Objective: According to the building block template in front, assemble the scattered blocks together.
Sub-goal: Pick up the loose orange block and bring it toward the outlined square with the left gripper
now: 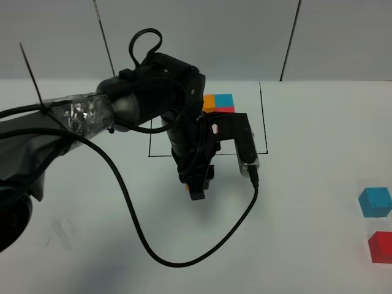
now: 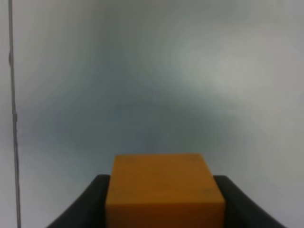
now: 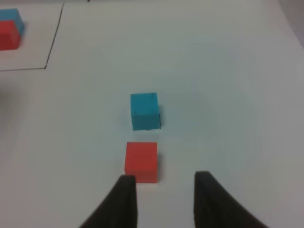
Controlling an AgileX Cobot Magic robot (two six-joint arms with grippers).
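The building block template (image 1: pixel 219 103), orange, blue and red cubes, sits inside a thin black frame (image 1: pixel 264 116), partly hidden behind my left arm. My left gripper (image 1: pixel 196 191) points down just in front of the frame. In the left wrist view it (image 2: pixel 164 209) is shut on the orange cube (image 2: pixel 164 187). The loose blue cube (image 1: pixel 375 202) and red cube (image 1: pixel 381 247) lie apart at the far right. In the right wrist view my right gripper (image 3: pixel 166 199) is open and empty, just short of the red cube (image 3: pixel 141 161), with the blue cube (image 3: pixel 145 110) beyond it.
A black cable (image 1: pixel 147 245) loops from the left arm over the table in front. The frame's line (image 3: pixel 54 38) and a corner of the template (image 3: pixel 10 28) show far off in the right wrist view. A wall stands behind the table.
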